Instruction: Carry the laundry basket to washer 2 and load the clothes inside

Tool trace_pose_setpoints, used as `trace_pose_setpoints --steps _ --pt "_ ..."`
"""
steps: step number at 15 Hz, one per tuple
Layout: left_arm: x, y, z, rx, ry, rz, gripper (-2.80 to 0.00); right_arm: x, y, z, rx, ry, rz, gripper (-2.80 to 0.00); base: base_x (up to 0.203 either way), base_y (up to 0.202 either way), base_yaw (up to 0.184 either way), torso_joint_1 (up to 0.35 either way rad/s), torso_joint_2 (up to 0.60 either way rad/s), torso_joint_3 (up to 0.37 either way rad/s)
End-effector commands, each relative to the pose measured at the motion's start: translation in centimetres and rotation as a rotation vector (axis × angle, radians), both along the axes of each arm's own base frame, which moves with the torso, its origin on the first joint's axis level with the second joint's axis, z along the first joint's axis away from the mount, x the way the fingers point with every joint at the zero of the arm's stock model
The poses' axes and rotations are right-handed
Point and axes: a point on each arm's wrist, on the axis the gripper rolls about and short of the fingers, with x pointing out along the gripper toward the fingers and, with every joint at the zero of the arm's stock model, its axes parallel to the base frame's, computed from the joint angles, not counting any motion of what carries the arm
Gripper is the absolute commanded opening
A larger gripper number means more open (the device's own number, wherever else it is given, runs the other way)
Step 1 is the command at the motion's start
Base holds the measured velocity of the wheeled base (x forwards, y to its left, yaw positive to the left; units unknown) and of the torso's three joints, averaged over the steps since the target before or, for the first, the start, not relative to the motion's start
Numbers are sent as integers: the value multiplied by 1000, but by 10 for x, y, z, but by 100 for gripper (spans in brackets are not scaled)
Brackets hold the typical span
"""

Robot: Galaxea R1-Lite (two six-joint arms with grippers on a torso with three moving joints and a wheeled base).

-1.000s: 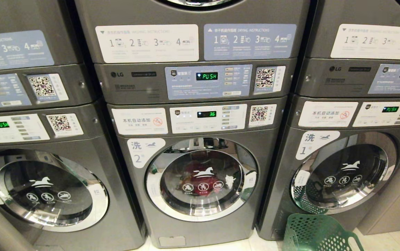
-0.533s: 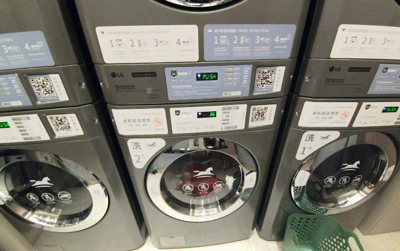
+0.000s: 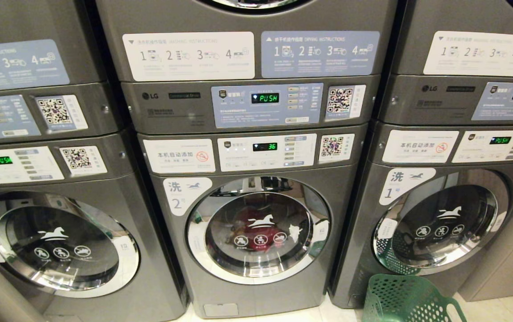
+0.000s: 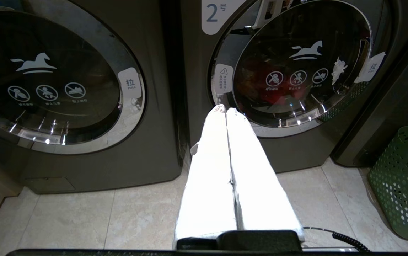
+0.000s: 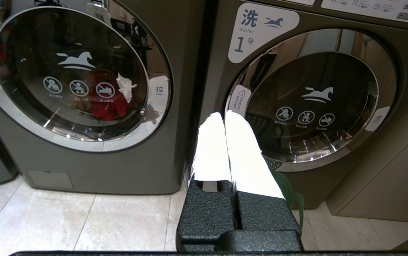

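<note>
Washer 2 [image 3: 261,297] stands in the middle with its chrome-ringed door [image 3: 258,230] shut. The clothes [image 3: 256,223] show red behind the glass, and a scrap of white sticker is stuck on the glass by the door's pull side. The green laundry basket [image 3: 408,299] stands on the floor in front of washer 1, and no garment shows in its visible part. My left gripper [image 4: 225,109] is shut and empty, low in front of washer 2 [image 4: 296,149]. My right gripper [image 5: 224,114] is shut and empty, between washer 2 [image 5: 118,170] and washer 1, with a basket handle [image 5: 291,193] just behind it.
Washer 1 [image 3: 439,219] is on the right and a third grey washer [image 3: 60,241] on the left, both shut, with dryers stacked above. A beige panel [image 3: 506,268] stands to the right of washer 1. Pale tiled floor [image 4: 83,220] lies before the machines.
</note>
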Motion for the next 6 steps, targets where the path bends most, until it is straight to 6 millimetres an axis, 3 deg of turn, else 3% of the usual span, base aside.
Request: trace_pose_setpoints --steps 1,6 --pt "0 0 0 0 0 0 -280 0 0 -1 1 10 1 -280 0 0 0 0 0 0" --pt "0 0 0 0 0 0 -280 0 0 -1 14 8 -1 -280 0 0 0 0 0 0"
